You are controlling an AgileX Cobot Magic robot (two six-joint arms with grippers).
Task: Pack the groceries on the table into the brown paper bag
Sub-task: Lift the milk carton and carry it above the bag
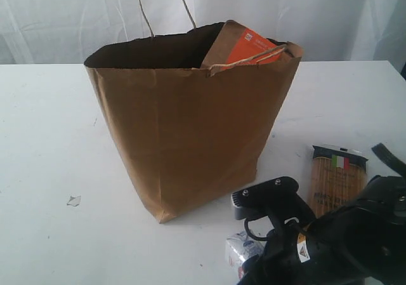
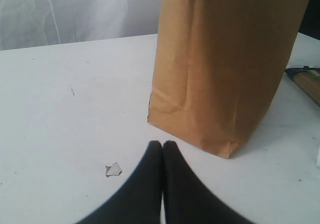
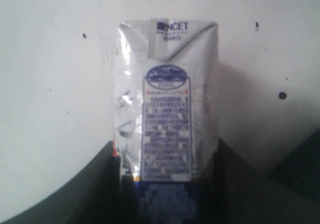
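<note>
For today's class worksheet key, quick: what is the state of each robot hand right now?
Left hand: closed, holding nothing.
Right hand: closed on the small blue-white carton.

Exterior: above brown paper bag; left wrist: low, same bag; right wrist: close on carton.

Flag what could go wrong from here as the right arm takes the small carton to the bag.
1. The right gripper pinches the small carton near one end only; its creased sides might slip or crush on the lift.
2. The brown pouch sticks up out of the brown paper bag on the right arm's side; the carton could catch it and tip the bag.
</note>
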